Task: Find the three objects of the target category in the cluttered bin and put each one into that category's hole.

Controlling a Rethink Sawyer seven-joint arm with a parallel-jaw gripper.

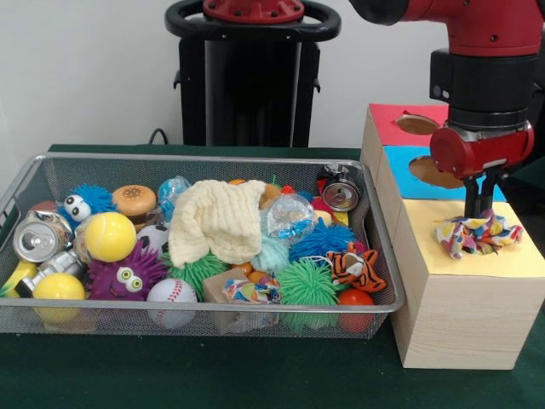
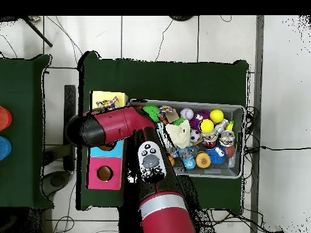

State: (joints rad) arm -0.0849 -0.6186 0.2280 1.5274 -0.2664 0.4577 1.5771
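Front view: end effector (image 1: 479, 209) is over the yellow section (image 1: 477, 256) of the sorting box, with a crumpled multicolour cloth (image 1: 477, 233) directly below its tips and lying on that yellow top. The fingers look pressed close together, touching or just entering the cloth, but I can't tell if they're actually pinching it. Call it undetermined.

Step in hand, as I read it: delivery of one target item to its section. No hole visible on yellow from here; the cloth may be covering it. The blue hole (image 1: 434, 173) and red hole (image 1: 417, 124) are behind the end effector, both clear.

Next move needs the cloth pushed or dropped fully through, then a return to the wire bin (image 1: 379, 256), well off to the side.

Arm pose: wrist vertical, pointing straight down; overhead view shows the arm (image 2: 115, 126) reaching across the box.
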